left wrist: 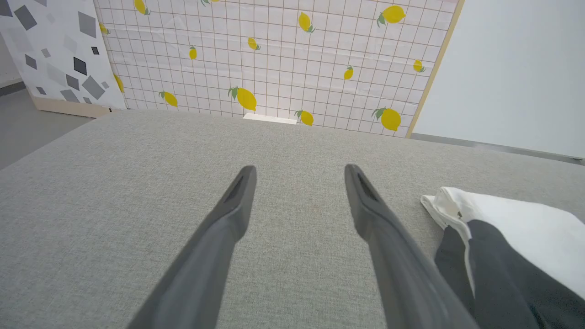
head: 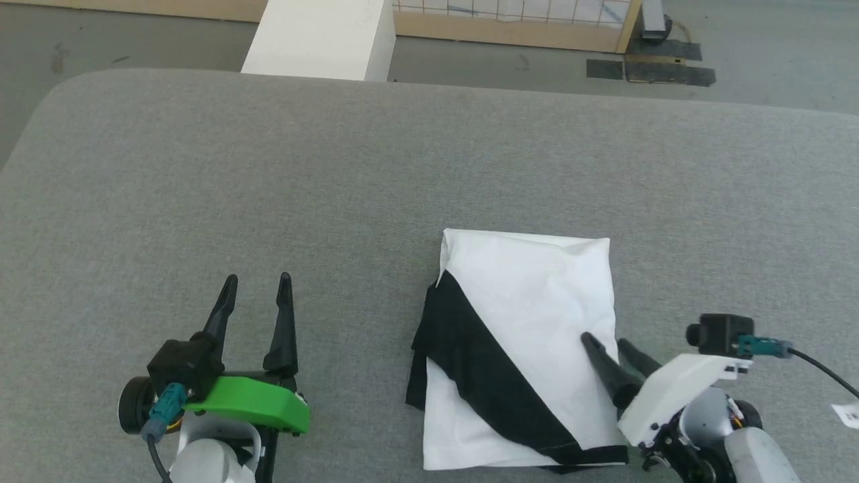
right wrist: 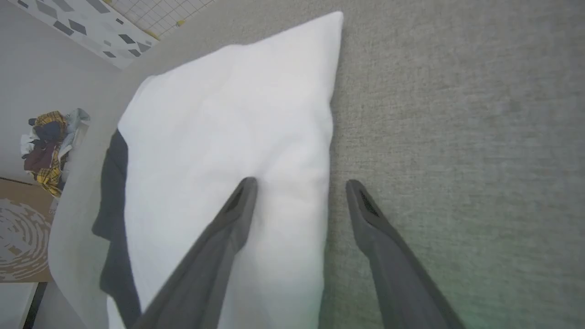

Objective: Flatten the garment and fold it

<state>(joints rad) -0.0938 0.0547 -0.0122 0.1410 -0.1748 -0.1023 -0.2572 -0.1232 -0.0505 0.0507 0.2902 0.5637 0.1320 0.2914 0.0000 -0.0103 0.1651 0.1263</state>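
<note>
Well, right wrist view catches clothes pile past garment.

Left hand with two long, dark, tapered fingers, bright green shell, black camera block, teal plug on a dark cable. Right hand alike, but with white shell, black camera, thin black cable.

Bright, even diffuse light, shadows v. faint. Head view sharp. Wrist views: wide-angle bending at edges; right end effector fingers blurred close-up; garment white near blown out.
</note>
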